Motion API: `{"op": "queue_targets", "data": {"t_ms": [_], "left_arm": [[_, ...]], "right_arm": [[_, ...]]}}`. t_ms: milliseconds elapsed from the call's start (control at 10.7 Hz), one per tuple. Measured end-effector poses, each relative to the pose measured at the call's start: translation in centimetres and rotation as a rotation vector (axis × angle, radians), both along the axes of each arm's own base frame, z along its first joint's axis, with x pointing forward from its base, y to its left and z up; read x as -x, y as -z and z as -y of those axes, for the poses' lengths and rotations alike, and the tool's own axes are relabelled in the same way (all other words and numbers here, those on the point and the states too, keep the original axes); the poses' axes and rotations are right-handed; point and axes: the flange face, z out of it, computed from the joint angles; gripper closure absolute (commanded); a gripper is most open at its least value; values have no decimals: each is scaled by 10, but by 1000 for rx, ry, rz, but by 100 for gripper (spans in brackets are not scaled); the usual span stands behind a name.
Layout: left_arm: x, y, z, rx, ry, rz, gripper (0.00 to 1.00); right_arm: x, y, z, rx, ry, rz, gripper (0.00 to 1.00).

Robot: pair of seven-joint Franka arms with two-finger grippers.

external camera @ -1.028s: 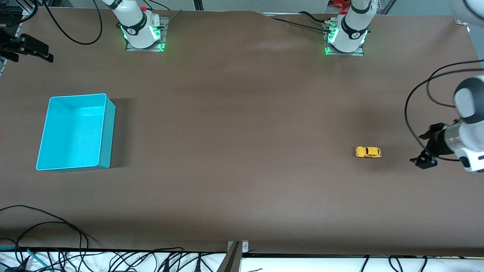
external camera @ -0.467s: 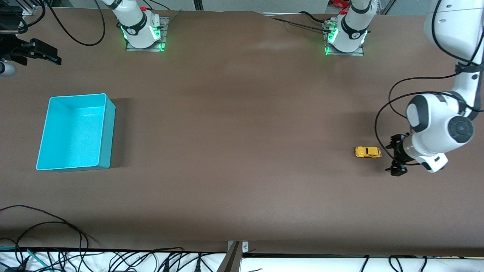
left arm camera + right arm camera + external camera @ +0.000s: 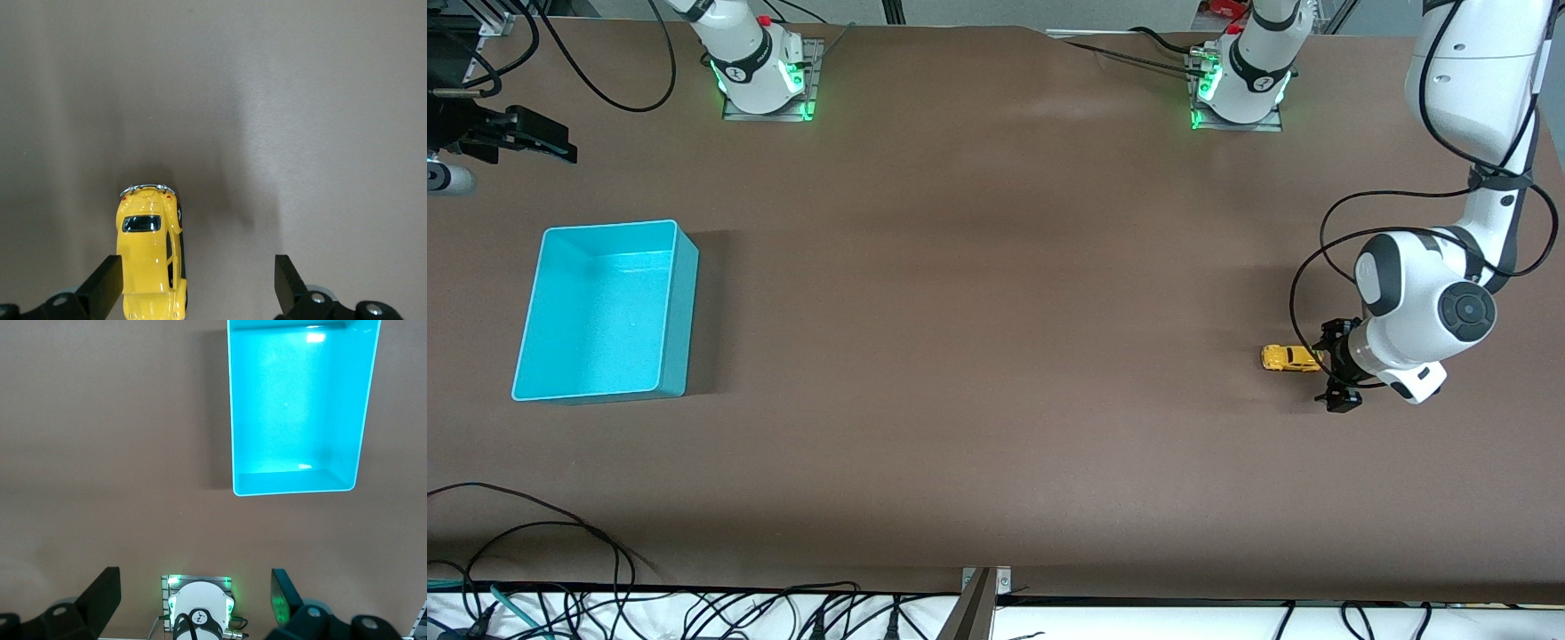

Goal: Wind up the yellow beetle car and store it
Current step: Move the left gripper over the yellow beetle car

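Observation:
The yellow beetle car (image 3: 1288, 357) stands on the brown table near the left arm's end. My left gripper (image 3: 1332, 365) hangs low at the car's end, open. In the left wrist view the yellow beetle car (image 3: 151, 252) lies lengthwise between the fingers, close beside one finger (image 3: 104, 287) and well apart from the other, not gripped. The turquoise bin (image 3: 605, 311) sits empty toward the right arm's end. My right gripper (image 3: 534, 135) waits high over that end of the table, open; its wrist view looks down on the turquoise bin (image 3: 297, 407).
The bases (image 3: 760, 76) (image 3: 1240, 84) of two other arms stand along the table's edge farthest from the front camera. A black cable (image 3: 1325, 258) loops off the left arm above the car. Loose cables (image 3: 560, 569) lie along the nearest table edge.
The left arm has swung in from the table's end toward the car, bringing its open gripper around the car's end. The right gripper drifted slightly inward. The car has not moved.

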Motion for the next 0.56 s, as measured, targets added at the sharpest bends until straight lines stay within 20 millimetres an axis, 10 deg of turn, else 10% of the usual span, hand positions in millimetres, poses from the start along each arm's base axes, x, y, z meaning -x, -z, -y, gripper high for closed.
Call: {"op": "queue_targets", "data": {"t_ms": [561], "left_arm": [[8,22,11,7,-39,-31,0]], "right_arm": [[-9,1,-7,-1,-13,43,0]]}}
